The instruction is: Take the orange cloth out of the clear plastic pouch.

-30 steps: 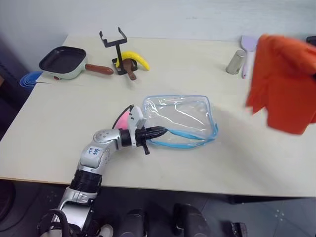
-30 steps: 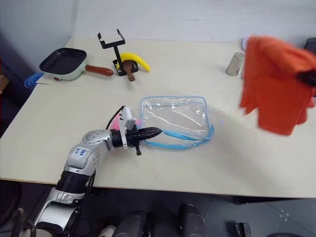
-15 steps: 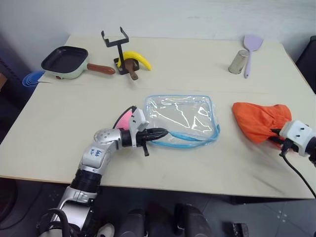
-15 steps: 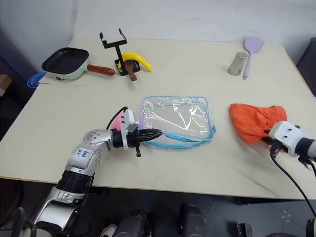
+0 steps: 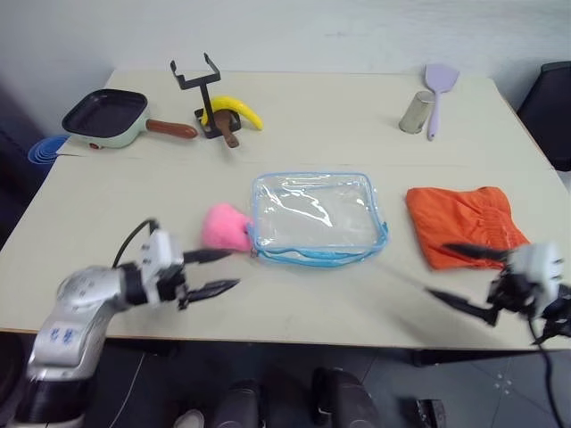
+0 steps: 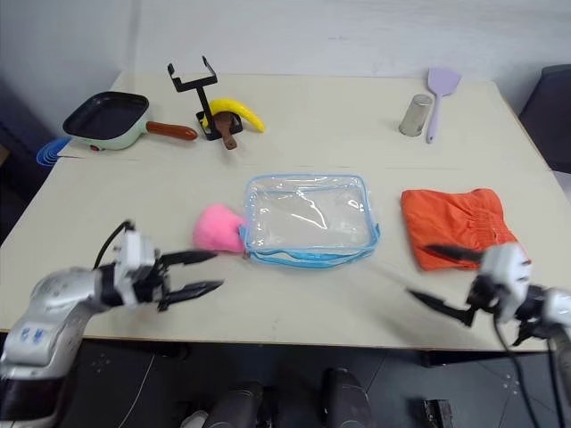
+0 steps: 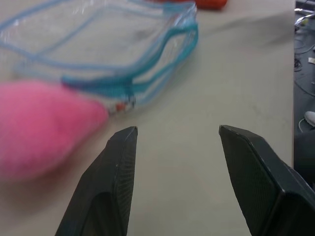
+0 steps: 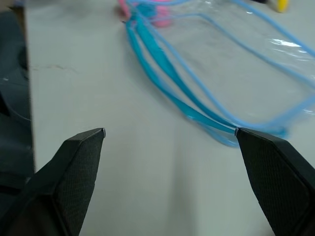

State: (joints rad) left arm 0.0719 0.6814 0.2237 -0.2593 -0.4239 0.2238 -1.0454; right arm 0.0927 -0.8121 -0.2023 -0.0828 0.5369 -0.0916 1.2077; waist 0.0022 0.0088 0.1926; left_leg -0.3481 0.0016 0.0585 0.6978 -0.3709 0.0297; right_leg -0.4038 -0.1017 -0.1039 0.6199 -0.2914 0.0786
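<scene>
Orange cloth (image 5: 464, 224) lies flat on the table (image 5: 357, 125), right of the clear pouch (image 5: 317, 218), apart from it. Pink sponge (image 5: 225, 227) touches the pouch's left edge. Left gripper (image 5: 214, 272) and right gripper (image 5: 459, 272) both spread open near the front edge, holding nothing.

The clear plastic pouch (image 5: 317, 218) lies mid-table (image 5: 134, 192), the heart-shaped sponge (image 5: 226, 227) touching its left end. The orange cloth (image 5: 464, 224) lies apart to its right, near the table's right edge. Pan (image 5: 103, 115), phone stand (image 5: 202, 92), banana (image 5: 234, 109), cup (image 5: 411, 112) and spatula (image 5: 437, 86) line the far edge.
</scene>
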